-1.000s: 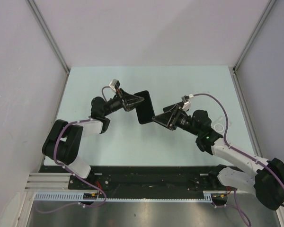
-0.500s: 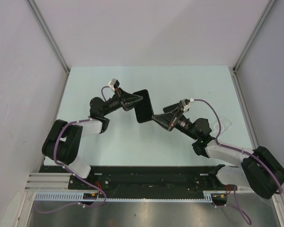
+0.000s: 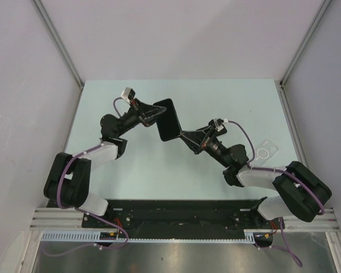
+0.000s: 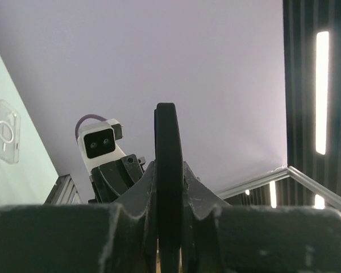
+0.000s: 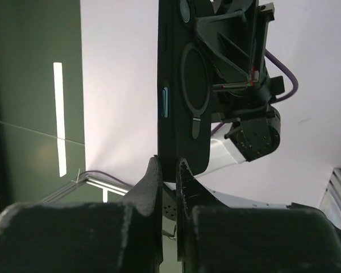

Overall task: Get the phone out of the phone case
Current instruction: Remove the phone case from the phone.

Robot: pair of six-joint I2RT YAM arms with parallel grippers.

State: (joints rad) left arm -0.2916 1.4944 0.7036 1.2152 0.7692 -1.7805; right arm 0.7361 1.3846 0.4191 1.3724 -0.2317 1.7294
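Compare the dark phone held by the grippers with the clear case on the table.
The dark phone is opaque black; the clear case is see-through. The dark phone is clamped on opposite sides by the left gripper and right gripper; the clear case lies flat on the table, untouched. Both show a round ring on the back.

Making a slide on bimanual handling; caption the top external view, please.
The left gripper and right gripper pinch opposite ends of a black phone above the table, a clear case lying aside.
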